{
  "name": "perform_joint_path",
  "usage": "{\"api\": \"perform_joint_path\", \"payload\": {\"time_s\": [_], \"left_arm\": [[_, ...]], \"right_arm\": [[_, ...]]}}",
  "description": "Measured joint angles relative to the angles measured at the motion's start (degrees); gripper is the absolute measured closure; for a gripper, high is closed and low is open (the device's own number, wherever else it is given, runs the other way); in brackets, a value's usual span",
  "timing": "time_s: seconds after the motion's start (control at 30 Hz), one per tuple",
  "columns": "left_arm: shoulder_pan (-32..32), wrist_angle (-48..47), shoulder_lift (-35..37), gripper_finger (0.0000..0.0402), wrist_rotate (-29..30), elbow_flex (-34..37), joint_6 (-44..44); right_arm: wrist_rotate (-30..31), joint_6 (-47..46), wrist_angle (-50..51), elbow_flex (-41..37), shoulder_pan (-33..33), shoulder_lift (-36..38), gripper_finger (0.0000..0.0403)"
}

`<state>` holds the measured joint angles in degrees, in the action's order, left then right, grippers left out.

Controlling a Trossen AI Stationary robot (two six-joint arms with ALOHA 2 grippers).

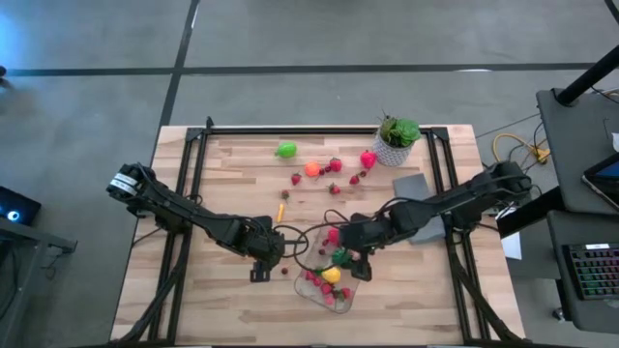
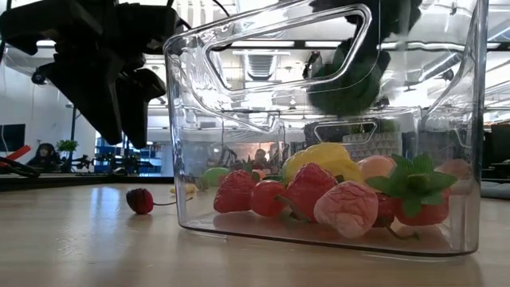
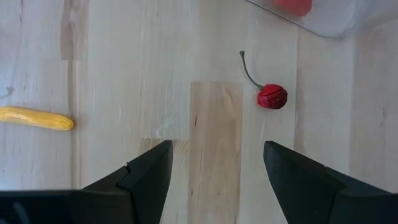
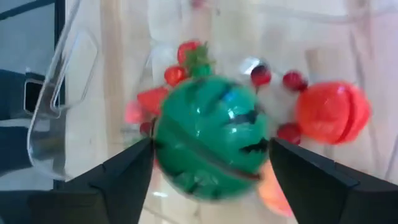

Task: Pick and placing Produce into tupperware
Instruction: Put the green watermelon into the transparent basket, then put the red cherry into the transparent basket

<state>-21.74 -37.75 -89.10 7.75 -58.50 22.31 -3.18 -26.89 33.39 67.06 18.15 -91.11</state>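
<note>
the clear tupperware [image 1: 329, 288] is set near the front of the table [image 1: 222, 184], and it is used here as the landmark. inside it, strawberries, a yellow piece and a pink piece are already piled up.

just above the tupperware, a round dark green striped fruit [image 4: 210, 137] is seen between the fingers of the right pincer [image 1: 350, 259]. the fingers look spread a little wider than the fruit, so it cannot be told if the fruit is gripped or already let go. the fruit is blurred in the wrist view.

the left pincer [image 3: 214, 171] is held wide apart and empty, just beside the tupperware, over a small red cherry [image 3: 272, 96] with a long stem. a thin yellow piece [image 3: 36, 117] is lying a bit farther from the tupperware.

more produce, a light green piece [image 1: 286, 150], an orange piece [image 1: 311, 169] and red berries, is left well behind the tupperware, near a potted plant [image 1: 397, 138].

the green fruit could bounce off the pile and roll out. the light tupperware could be knocked by either pincer. the cherry could be pushed away by one finger, since it is off to one side of the gap.
</note>
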Motion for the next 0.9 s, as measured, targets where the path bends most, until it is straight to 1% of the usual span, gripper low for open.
{"api": "perform_joint_path", "payload": {"time_s": [0.17,0.23,0.33,0.47,0.6,0.7,0.9], "left_arm": [[0.0,0.9,0.0,0.0164,0.0,0.3,-0.1],[0.0,3.2,0.0,0.0164,0.0,0.8,-0.1],[0.0,6.1,-0.2,0.0164,0.0,0.9,-0.2],[0.0,9.8,-1.5,0.0164,-0.2,1.0,-0.2],[0.0,12.2,-3.8,0.0164,-2.6,1.0,1.2],[-0.1,14.2,-5.8,0.0164,-4.5,1.0,3.0],[-1.2,16.3,-8.7,0.0164,-4.5,1.0,4.4]], "right_arm": [[5.9,0.6,3.4,2.0,1.1,0.5,0.0045],[6.4,0.5,4.4,3.0,1.3,0.9,0.0035],[7.4,-2.4,7.5,4.5,1.3,1.4,0.0032],[11.9,-6.6,14.8,7.2,2.1,1.8,0.0031],[15.3,-8.7,20.4,9.8,4.1,2.2,0.0031],[15.9,-10.1,21.7,10.5,5.5,2.4,0.0031],[16.8,-12.8,22.5,10.0,7.7,2.7,0.0031]]}}
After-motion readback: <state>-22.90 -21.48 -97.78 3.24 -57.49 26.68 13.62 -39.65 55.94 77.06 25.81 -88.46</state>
